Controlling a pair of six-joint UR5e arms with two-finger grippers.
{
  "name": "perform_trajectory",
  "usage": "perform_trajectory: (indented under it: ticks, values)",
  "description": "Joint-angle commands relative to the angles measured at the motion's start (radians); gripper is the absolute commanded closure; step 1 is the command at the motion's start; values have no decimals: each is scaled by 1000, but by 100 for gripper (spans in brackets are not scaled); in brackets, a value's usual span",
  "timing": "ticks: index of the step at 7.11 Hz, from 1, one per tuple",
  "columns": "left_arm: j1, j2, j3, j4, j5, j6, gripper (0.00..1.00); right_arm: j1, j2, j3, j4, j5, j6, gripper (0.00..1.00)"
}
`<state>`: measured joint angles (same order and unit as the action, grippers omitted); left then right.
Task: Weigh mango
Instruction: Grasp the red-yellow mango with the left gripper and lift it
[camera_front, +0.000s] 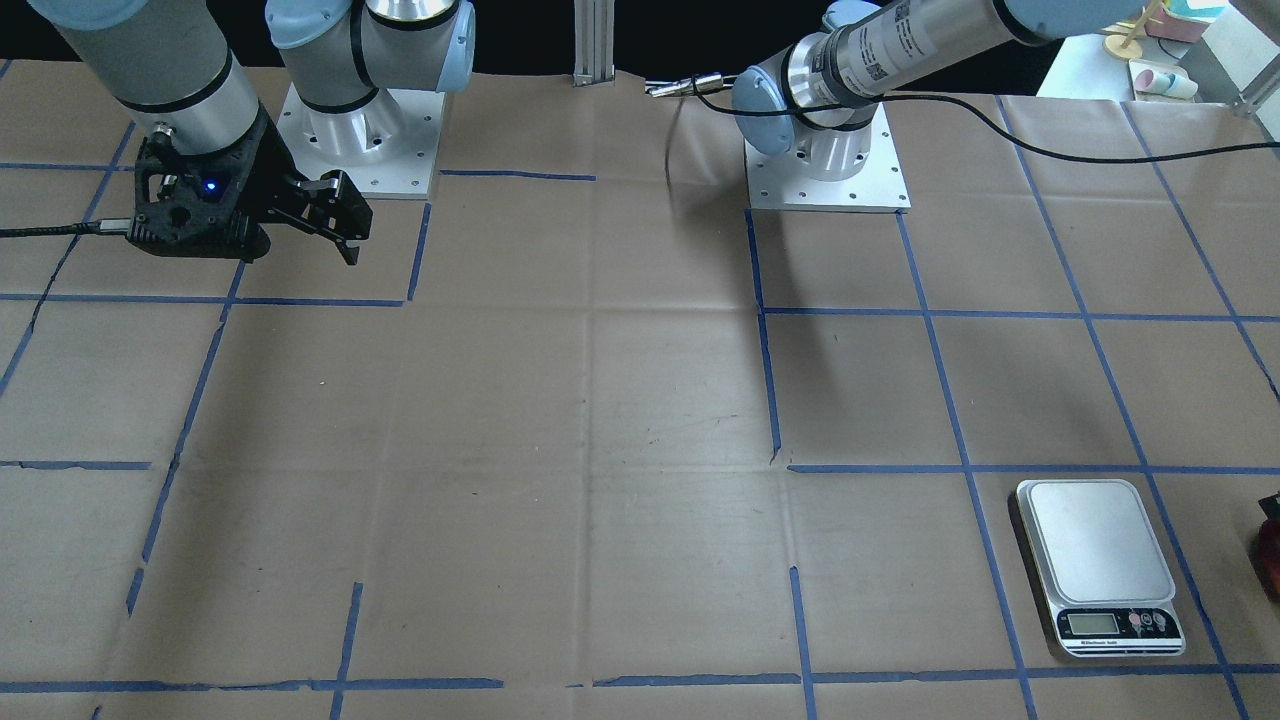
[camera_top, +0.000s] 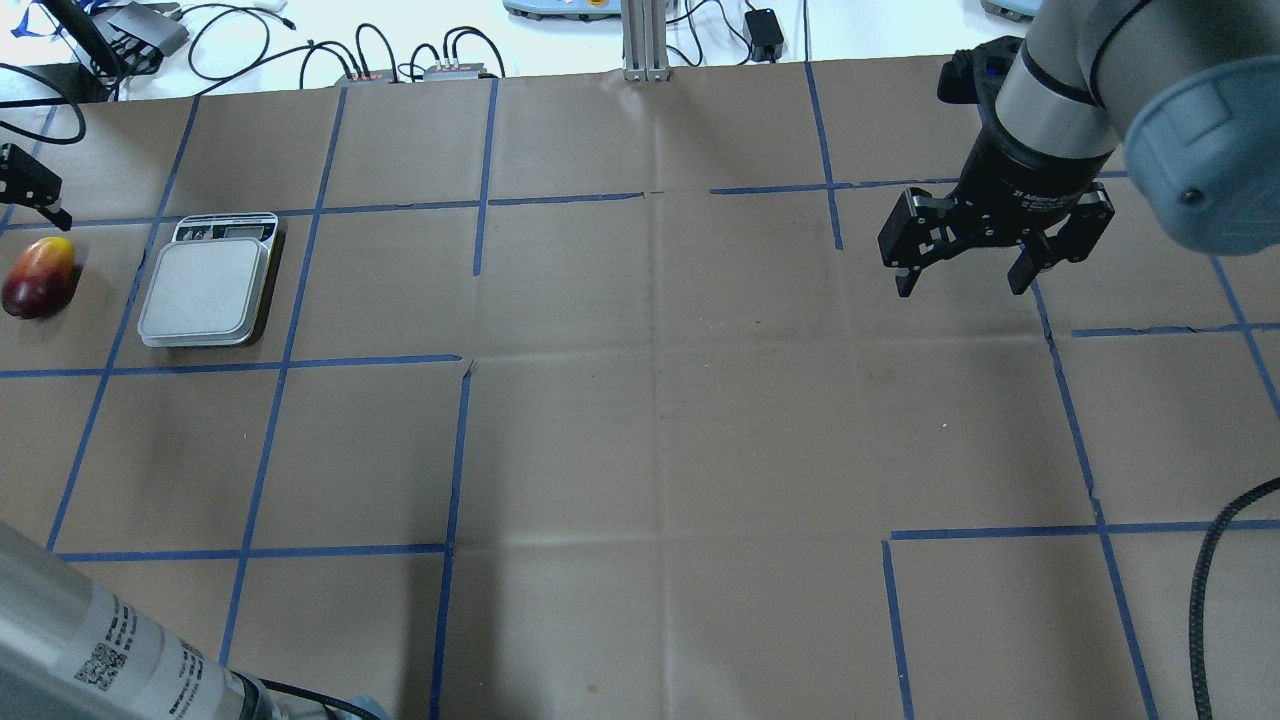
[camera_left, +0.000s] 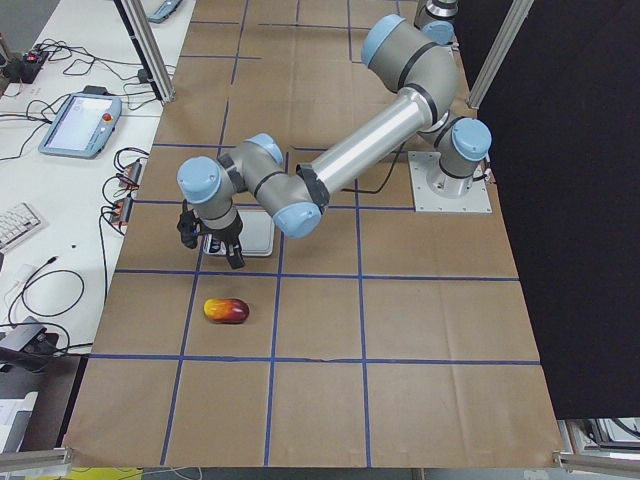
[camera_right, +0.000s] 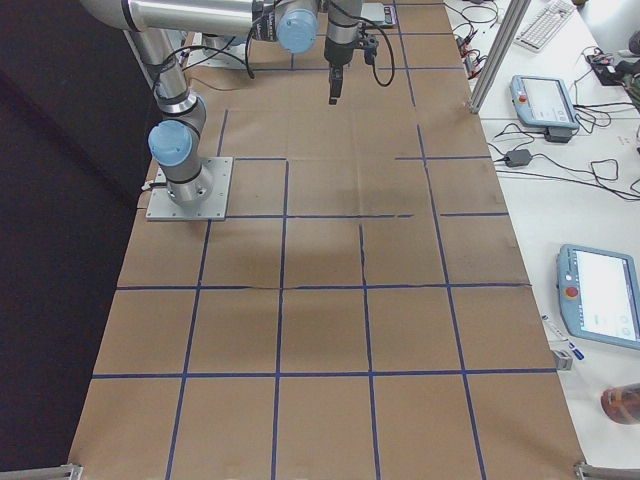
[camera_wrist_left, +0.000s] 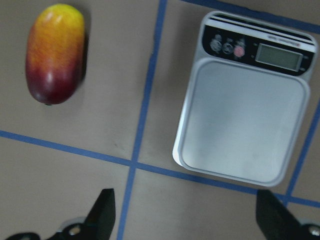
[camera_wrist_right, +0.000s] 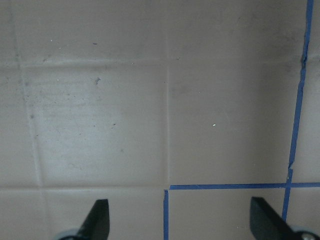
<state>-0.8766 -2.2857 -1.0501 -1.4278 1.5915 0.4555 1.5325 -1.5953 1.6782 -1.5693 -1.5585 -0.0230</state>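
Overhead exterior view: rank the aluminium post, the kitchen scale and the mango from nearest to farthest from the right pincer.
Measured from the right pincer, which is open above the table's right half:
1. aluminium post, at the table's far edge, near the middle.
2. kitchen scale, on the left side of the table.
3. mango, left of the scale, at the view's left edge.

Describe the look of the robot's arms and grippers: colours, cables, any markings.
The left arm and right arm are silver-grey tubes with pale blue joint caps. The left one carries a white QR-code label and a loose black cable. The left gripper and right gripper are black, with two fingers each; a blue light glows by the right one.
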Motion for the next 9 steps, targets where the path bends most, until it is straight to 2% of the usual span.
perform_trajectory:
  ticks: [1, 5, 6, 7, 8, 9]
  values:
    - [39, -177, 141, 49, -2, 107, 0, 0, 0, 0, 0, 0, 0, 0]
    - [61, -319, 264, 55, -4, 137, 1, 0, 0, 0, 0, 0, 0, 0]
    - [61, -348, 297, 53, -11, 152, 13, 0, 0, 0, 0, 0, 0, 0]
    - [61, -348, 303, 38, -15, 163, 52, 0, 0, 0, 0, 0, 0, 0]
    - [58, -339, 300, 36, -16, 158, 78, 0, 0, 0, 0, 0, 0, 0]
    - [53, -325, 300, 32, -10, 155, 99, 0, 0, 0, 0, 0, 0, 0]
